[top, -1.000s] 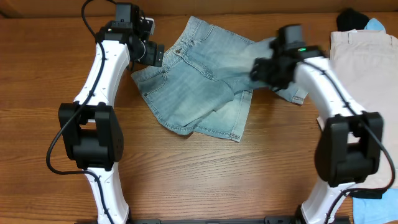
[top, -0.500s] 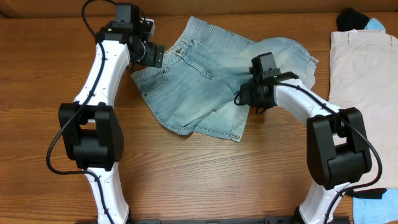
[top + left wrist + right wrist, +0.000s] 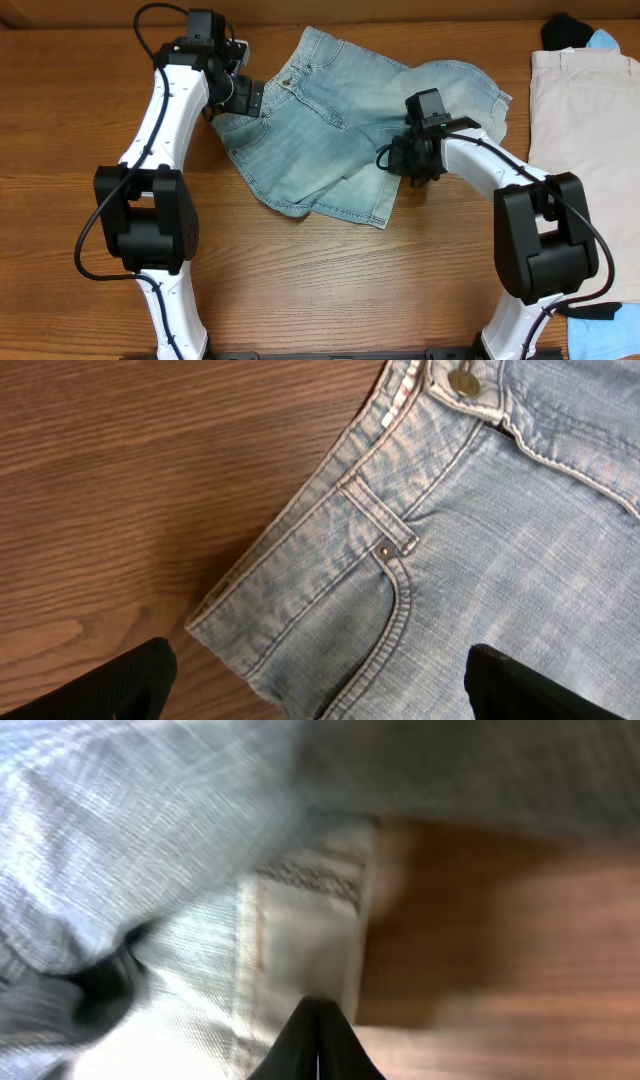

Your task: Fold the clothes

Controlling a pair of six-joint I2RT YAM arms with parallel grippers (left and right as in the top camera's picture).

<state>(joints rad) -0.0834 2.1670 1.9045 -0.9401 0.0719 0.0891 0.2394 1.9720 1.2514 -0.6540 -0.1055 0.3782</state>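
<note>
In the overhead view the shorts [image 3: 335, 135] lie on the wooden table [image 3: 330, 290] in the upper middle of the frame, spread out but wrinkled, with the leg on the right side bunched up. My left gripper [image 3: 243, 97] hangs at the left edge of the denim, near the waistband corner. My right gripper [image 3: 408, 160] is low at the lower right edge of the shorts. At the right border of the frame lies a beige cloth [image 3: 585, 110], a narrow gap from the shorts, with a black item [image 3: 563, 30] and a light-blue item [image 3: 603, 40] at its upper end. The lower half of the table is bare wood between my two arms.

In the left wrist view my left jaws are released: the two dark fingers [image 3: 135, 682] stand wide apart in the bottom corners and hold nothing. Between them I see the waistband corner with a belt loop [image 3: 375, 515], a rivet [image 3: 385, 550] on the pocket seam and a metal button [image 3: 463, 380] at the top. A small label [image 3: 400, 398] with red marks is too small to read. The left half of this frame is free wood.

The right wrist view is blurred. My right jaws are clenched; the fingertips [image 3: 318, 1030] meet in one point at the bottom centre, against a pale hem [image 3: 300, 935] of the shorts. I cannot tell if cloth is pinched between them. Bare wood shows at the right.
</note>
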